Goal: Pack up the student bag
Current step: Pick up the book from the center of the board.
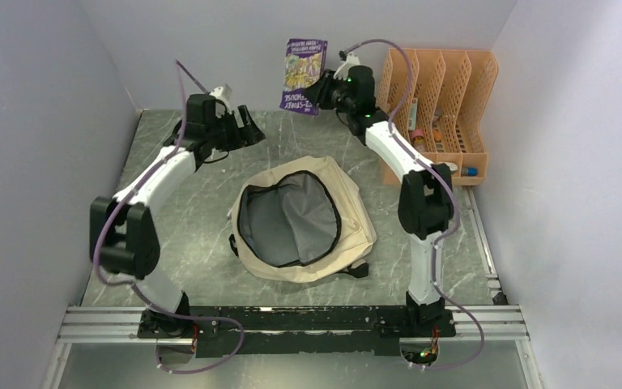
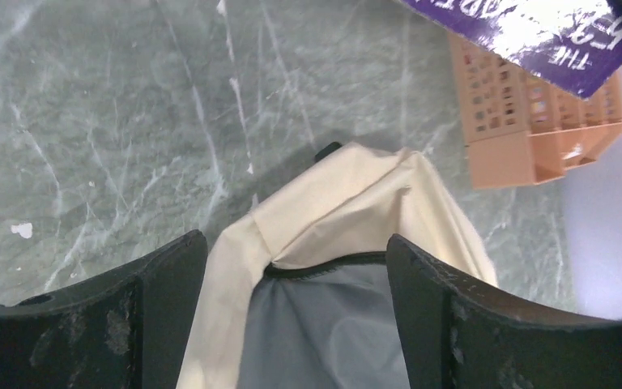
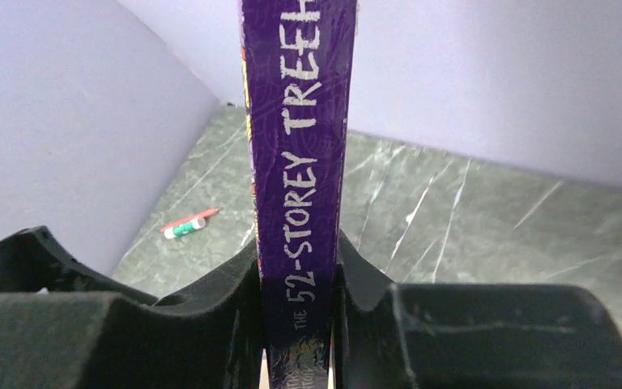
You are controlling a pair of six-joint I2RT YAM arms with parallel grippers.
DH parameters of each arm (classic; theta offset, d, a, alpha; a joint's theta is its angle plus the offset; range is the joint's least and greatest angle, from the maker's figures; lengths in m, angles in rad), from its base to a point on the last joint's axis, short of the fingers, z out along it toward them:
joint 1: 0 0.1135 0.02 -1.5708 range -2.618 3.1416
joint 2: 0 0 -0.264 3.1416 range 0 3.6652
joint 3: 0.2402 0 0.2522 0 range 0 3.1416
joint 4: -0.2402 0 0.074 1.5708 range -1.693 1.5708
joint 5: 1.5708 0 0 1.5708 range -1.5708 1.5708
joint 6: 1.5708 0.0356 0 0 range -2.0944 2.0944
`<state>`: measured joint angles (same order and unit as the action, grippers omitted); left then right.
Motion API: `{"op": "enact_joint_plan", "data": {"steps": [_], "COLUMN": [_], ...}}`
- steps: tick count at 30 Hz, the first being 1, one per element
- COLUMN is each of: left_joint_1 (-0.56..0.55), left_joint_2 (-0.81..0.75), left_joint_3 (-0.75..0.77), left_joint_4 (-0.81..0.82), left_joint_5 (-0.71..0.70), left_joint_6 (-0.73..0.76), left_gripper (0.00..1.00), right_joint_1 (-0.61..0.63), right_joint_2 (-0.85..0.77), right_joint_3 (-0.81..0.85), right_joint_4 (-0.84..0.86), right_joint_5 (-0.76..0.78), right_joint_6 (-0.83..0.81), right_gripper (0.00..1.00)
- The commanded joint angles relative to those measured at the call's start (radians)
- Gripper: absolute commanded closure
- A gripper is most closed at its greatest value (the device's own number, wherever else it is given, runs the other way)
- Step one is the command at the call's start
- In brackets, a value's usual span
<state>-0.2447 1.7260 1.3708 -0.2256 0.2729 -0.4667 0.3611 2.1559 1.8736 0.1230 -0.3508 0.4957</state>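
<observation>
The student bag (image 1: 356,212), beige with a black-zippered mouth, lies open on the table's middle and shows its dark grey lining. My left gripper (image 1: 251,130) hovers open above the bag's far left rim; the left wrist view shows the bag (image 2: 348,194) between its spread fingers (image 2: 162,316), with nothing held. My right gripper (image 1: 319,91) is raised at the back, shut on a purple book (image 1: 303,74) that it holds by the spine. In the right wrist view the book (image 3: 300,162) stands upright between the pads, gripper (image 3: 298,300).
An orange perforated file organizer (image 1: 437,105) with small items stands at the back right, also the organizer (image 2: 534,121) in the left wrist view. A red stick and a green and white one lie on the marbled table by the far wall. Walls close in on three sides.
</observation>
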Motion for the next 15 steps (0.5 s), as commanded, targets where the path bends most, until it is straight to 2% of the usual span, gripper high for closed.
{"op": "enact_joint_plan", "data": {"steps": [1, 4, 7, 9, 12, 15], "left_joint_1": [0.0, -0.001, 0.001, -0.001, -0.002, -0.012], "left_joint_2": [-0.164, -0.292, -0.375, -0.416, -0.457, -0.471], "left_joint_3": [-0.138, -0.206, -0.26, -0.296, -0.352, -0.332], "left_joint_4": [0.132, 0.207, 0.274, 0.329, 0.491, 0.556], "left_joint_5": [0.003, 0.043, 0.101, 0.159, 0.285, 0.374], "left_joint_6": [0.02, 0.034, 0.018, -0.042, -0.193, -0.215], "left_gripper": [0.16, 0.17, 0.16, 0.16, 0.16, 0.16], "right_joint_1": [-0.002, -0.002, -0.002, -0.002, -0.002, -0.001], "right_joint_2": [-0.159, -0.256, -0.398, -0.495, -0.597, -0.652], "right_joint_3": [-0.059, -0.131, -0.296, -0.423, -0.515, -0.53], "right_joint_4": [0.03, -0.012, 0.075, 0.154, 0.223, 0.177], "right_joint_5": [0.026, -0.041, -0.038, -0.031, -0.043, -0.078], "right_joint_6": [-0.131, -0.156, -0.109, -0.061, -0.002, 0.008], "right_gripper": [1.0, 1.0, 1.0, 1.0, 1.0, 1.0]}}
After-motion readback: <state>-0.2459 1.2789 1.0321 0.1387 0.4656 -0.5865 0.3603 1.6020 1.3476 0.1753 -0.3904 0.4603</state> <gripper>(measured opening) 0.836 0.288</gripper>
